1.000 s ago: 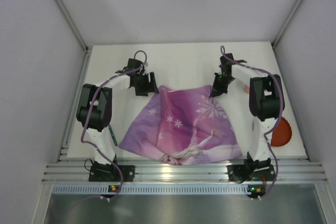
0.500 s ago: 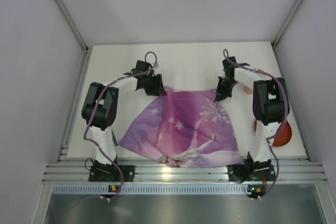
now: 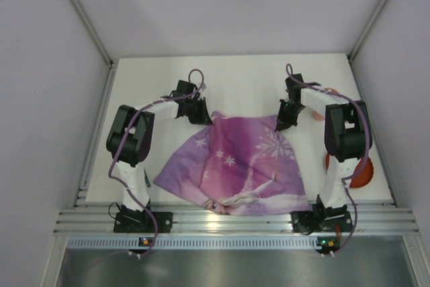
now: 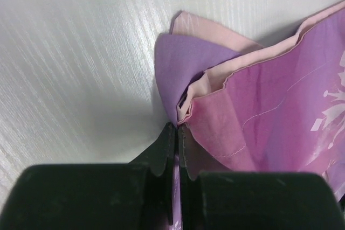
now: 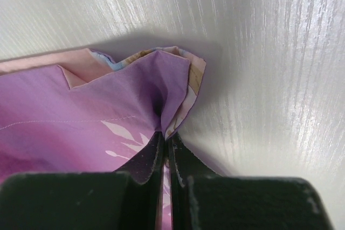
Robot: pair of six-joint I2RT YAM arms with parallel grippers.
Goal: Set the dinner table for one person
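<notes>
A purple snowflake-printed placemat lies rumpled on the white dinner table, its near edge reaching the front rail. My left gripper is at the mat's far left corner. In the left wrist view that gripper is shut on the bunched corner of the placemat, a strip of cloth showing between the jaws. My right gripper is at the far right corner. The right wrist view shows this gripper shut on the folded corner of the placemat.
An orange-red round object sits at the right side of the table, partly hidden by the right arm. A ribbed aluminium rail runs along the near edge. Enclosure walls stand close on the left, right and back.
My left gripper moved right onto the mat's far left corner and closed on it. The right arm shifted slightly with the far right corner still held.
</notes>
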